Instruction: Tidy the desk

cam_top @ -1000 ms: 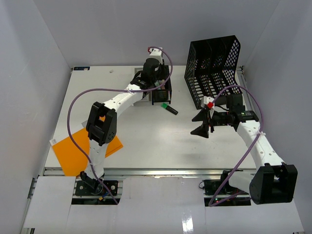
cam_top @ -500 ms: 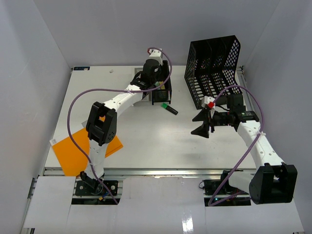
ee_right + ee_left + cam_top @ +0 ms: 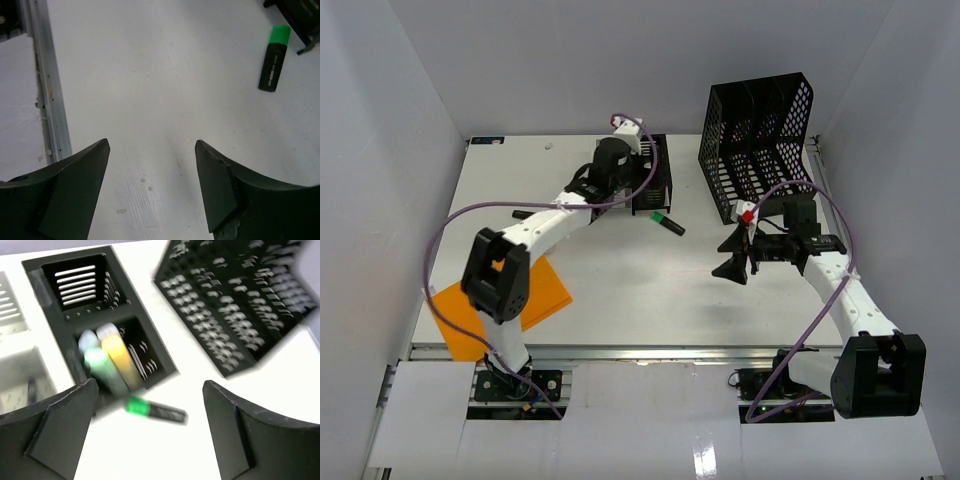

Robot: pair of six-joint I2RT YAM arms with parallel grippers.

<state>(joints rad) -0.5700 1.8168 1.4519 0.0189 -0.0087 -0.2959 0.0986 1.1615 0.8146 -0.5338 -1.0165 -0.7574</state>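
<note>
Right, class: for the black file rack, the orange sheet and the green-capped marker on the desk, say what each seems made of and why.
File rack: perforated metal or moulded plastic, matt black; thin walls with regular holes, so either fits. Orange sheet: paper or thin card, matt; it lies flat with crisp corners. Marker: probably plastic, smooth black body with a green cap.

No legible text, label, brand, number or sign found on the desk [image 3: 620,275] or its contents.
</note>
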